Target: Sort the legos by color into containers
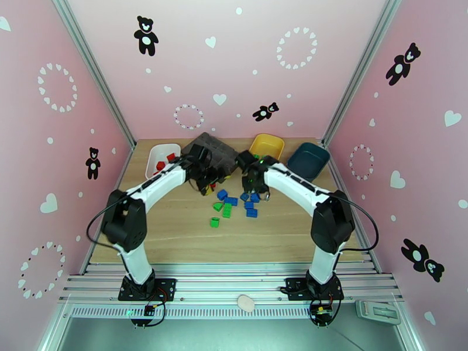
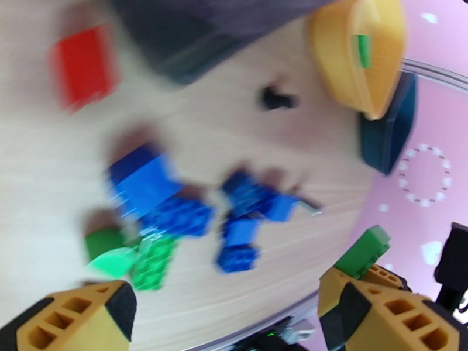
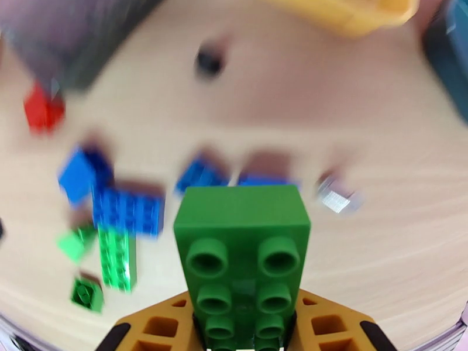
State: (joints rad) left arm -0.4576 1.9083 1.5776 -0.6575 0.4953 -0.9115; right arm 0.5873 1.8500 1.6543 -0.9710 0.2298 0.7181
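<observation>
Legos (image 1: 231,201) lie scattered on the desk (image 1: 175,238). My right gripper (image 3: 243,314) clamps one green brick (image 3: 241,229) by its end; a quick swing to the yellow bin (image 1: 267,145) may twist it loose. My left gripper (image 2: 228,295) stands open.

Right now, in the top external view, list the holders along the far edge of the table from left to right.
white bin → dark grey tray → yellow bin → dark teal bin
</observation>
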